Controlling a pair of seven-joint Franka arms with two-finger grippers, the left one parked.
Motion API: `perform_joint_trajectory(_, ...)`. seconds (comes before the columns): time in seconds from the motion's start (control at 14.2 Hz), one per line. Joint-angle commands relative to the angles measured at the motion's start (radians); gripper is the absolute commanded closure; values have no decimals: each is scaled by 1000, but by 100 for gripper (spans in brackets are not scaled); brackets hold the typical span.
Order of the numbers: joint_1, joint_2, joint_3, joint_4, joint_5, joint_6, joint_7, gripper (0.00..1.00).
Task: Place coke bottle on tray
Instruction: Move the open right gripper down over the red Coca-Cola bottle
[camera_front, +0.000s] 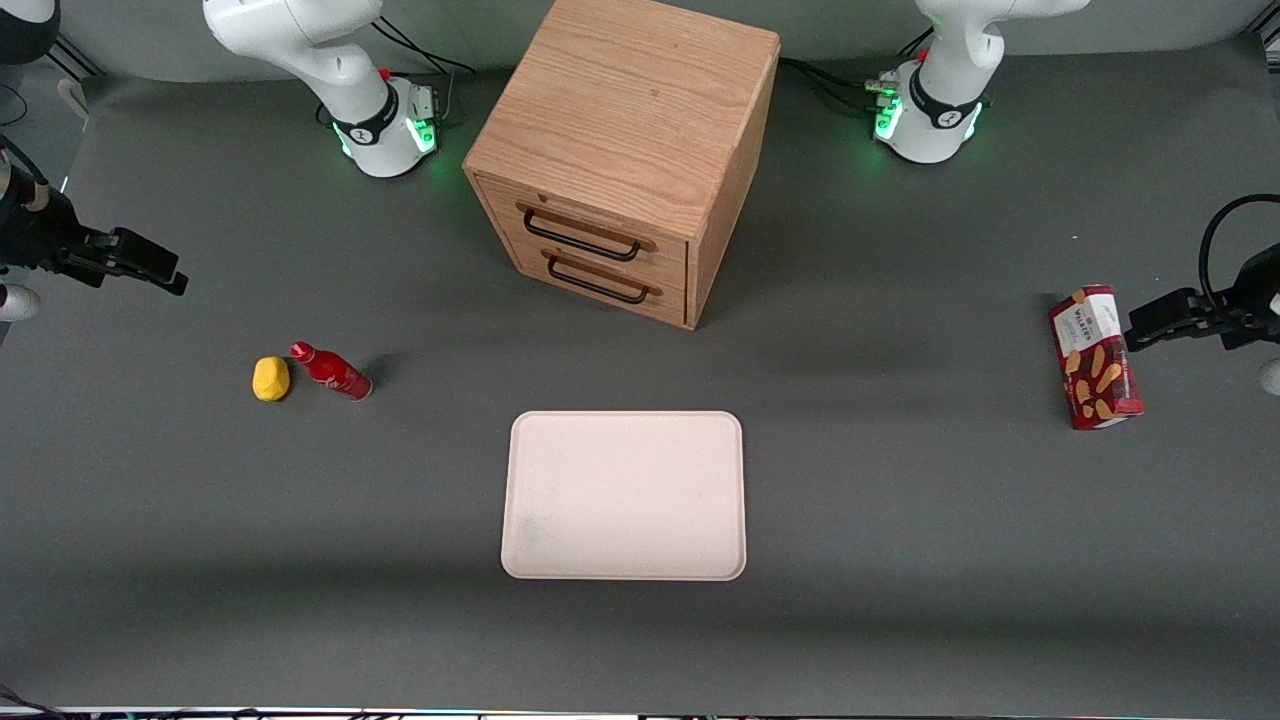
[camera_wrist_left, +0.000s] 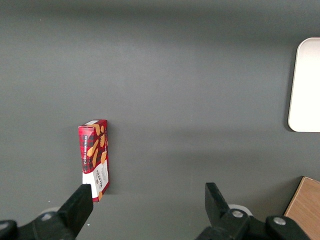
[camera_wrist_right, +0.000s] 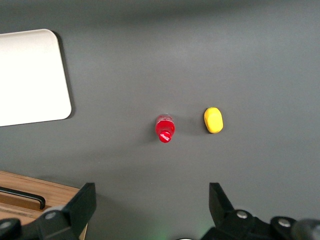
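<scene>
A red biscuit box lies well apart from the tray.

cabinet — mid-table | yellow lump | biscuit box — parked arm's end

A: What is the table like?
B: The table is dark grey and flat, with soft shadows on it.
A: Any furniture?
B: A wood cabinet stands on it. It has two drawers with black handles.
</scene>
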Motion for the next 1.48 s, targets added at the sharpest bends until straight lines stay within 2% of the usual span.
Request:
perform_joint_trajectory(0.0, 5, 20, -3, 40, 12, -28, 27, 0)
perform_joint_trajectory(0.28, 4, 34, -1, 26, 32, -13, 27, 0)
perform_joint_trajectory(0.42, 4, 32, -3, -35, 48, 32, 23, 0)
perform_joint_trajectory(0.7, 7, 0, -3, -282, 25, 241, -6, 0)
perform_joint_trajectory(0.98, 5, -49, -9, -567, 2, 522, -51, 0)
perform_joint_trajectory(1.12, 1, -46, -15, -655, 2, 624, -117, 0)
perform_joint_trajectory(1.41, 1, -31, -21, -754, 2, 739, -120, 0)
